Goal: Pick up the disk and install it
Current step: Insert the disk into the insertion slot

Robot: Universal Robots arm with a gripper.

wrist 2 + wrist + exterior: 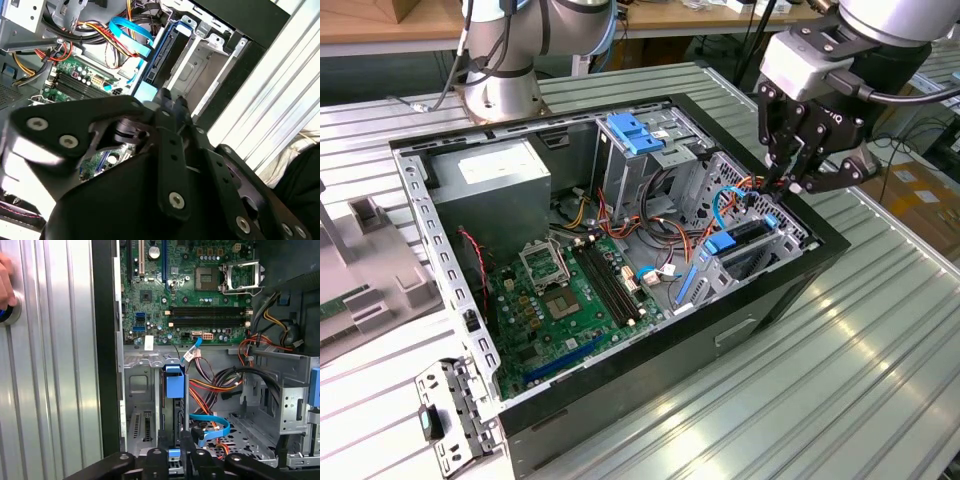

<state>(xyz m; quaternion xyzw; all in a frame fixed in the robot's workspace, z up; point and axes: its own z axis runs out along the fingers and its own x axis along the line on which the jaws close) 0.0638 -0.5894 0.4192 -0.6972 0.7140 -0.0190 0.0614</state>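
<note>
The disk [173, 405] stands on edge in the metal drive bay at the front of the open computer case [790, 275]. It is a dark slab with blue rails and a blue tab. In the exterior view the disk [745, 238] sits low in the bay, on that view's right side of the case. My gripper [782, 180] hangs just over the disk's outer end. In the first wrist view the fingertips [162, 440] stand close together on either side of the disk's near end. The second wrist view shows the disk [160, 60] just beyond my gripper [171, 102].
Red, orange and blue cables [720, 205] lie beside the bay. The motherboard [560, 300] covers part of the case floor. A grey power supply [490, 180] and a blue-topped metal cage [635, 135] stand at the back. A removed bracket [445, 415] lies on the ribbed table. A person's hand [4, 282] rests on the table.
</note>
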